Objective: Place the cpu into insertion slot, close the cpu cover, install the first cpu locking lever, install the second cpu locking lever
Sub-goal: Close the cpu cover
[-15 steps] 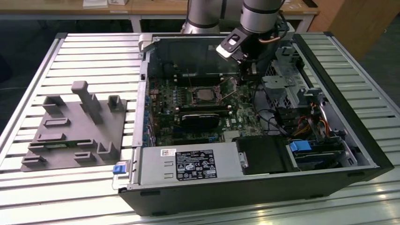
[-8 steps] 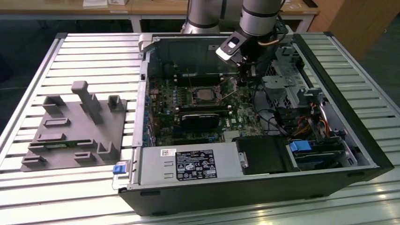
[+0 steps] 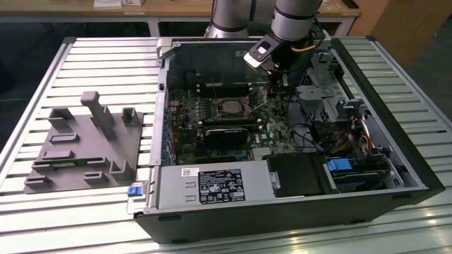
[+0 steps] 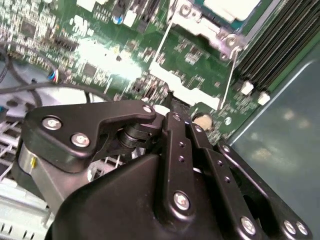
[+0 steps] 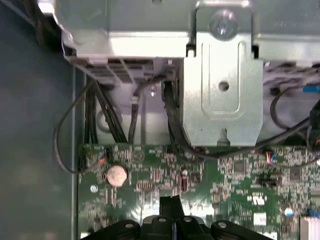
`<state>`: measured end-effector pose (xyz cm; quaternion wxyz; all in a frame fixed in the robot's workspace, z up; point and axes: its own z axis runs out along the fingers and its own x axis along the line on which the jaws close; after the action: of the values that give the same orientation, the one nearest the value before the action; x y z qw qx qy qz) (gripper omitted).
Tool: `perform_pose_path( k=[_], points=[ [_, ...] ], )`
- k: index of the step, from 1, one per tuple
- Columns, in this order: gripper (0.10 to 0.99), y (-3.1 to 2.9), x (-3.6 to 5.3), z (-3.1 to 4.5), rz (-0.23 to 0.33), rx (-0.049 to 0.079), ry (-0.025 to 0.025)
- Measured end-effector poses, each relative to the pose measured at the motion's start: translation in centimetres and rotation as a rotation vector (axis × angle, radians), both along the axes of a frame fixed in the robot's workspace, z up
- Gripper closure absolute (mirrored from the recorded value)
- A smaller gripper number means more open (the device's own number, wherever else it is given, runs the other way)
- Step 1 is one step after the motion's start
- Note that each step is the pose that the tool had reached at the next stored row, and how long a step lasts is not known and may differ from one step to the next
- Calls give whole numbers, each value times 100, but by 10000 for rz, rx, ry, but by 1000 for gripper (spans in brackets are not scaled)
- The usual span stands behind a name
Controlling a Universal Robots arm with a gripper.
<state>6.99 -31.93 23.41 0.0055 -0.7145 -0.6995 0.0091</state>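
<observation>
Easing the thin locking lever (image 4: pixel 227 75) down cleanly calls, I judge, for a slow steady push from the gripper (image 5: pixel 171 202), fingers together, just beside the cpu (image 3: pixel 229 108) seated within the cpu cover (image 4: pixel 197 22).

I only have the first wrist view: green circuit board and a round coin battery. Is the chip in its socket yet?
Observer: Yes. In the exterior view the small square silvery cpu sits in the dark silver-rimmed insertion slot on the green circuit board.
Operator: Where is the pincer from there?
Observer: The black pincer hangs low, just to the exterior view's right of the cpu.
Operator: Is the cover down?
Observer: In the second wrist view the thin silver metal cpu cover frames the chip, with a thin wire lever beside it. I cannot tell whether it is latched.
</observation>
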Motion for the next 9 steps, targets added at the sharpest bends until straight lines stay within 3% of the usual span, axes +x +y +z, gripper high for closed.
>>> perform_pose_path(
  k=[1,3,4,9],
  points=[
    [984,0,6,-3,1,-5,280],
    [984,0,7,-6,1,-7,473],
    [984,0,7,-6,1,-7,503],
    [984,0,6,-6,0,-6,524]
  ],
)
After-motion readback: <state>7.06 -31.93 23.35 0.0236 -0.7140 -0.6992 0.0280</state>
